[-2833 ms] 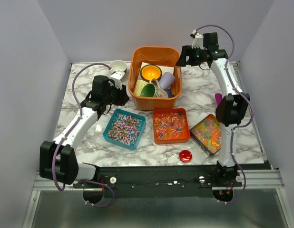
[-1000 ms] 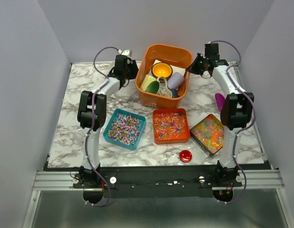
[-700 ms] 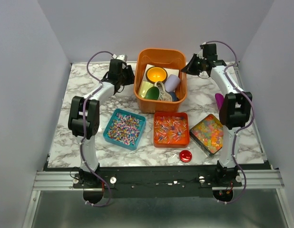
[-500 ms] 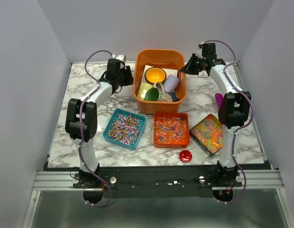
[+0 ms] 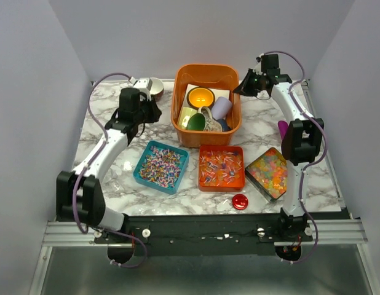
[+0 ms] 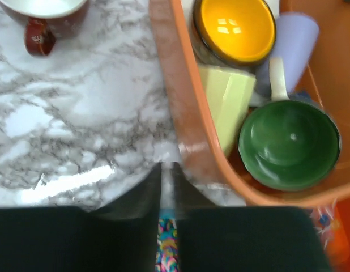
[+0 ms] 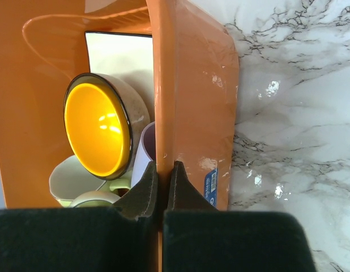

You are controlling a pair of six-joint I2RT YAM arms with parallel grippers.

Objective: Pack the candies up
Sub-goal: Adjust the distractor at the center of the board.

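Left pincer (image 6: 166, 165): fingers parted by only a thin slit with nothing between them, hanging over bare tabletop (image 5: 110, 178).
Right pincer (image 7: 165, 164): clamped on the right-hand wall of the orange basket (image 7: 192, 85), one finger inside and one outside.
Candies (image 5: 160, 165): none in either pincer. All lie in three open containers in a row, on the arm-base side of both pincers and well apart from the right one.
Teal tray (image 5: 142, 174): the closest to the left pincer, holding confetti-like bits. A sliver of them shows through the slit in the left wrist view.
Orange tray (image 5: 221, 184): next along, below the basket, holding thin pale wrapped pieces.
Metal tin (image 5: 268, 193): last in the row, on the right pincer's side, holding glossy yellow, orange and green beads.
Basket, seen from the left pincer: its outer wall is just beside the fingertips, to their right. I cannot tell whether they touch it.
Inside the basket: a yellow bowl (image 5: 201, 96), a green cup (image 5: 195, 121), a lilac cup (image 5: 219, 107) and a pale cup (image 6: 229, 105).
Red mug (image 6: 42, 17): on the tabletop ahead of the left pincer and to its left, apart from it.
Red lid (image 5: 240, 201): at the near edge, beyond the trays from both pincers.
Purple scoop (image 5: 282, 128): partly hidden behind the right arm.
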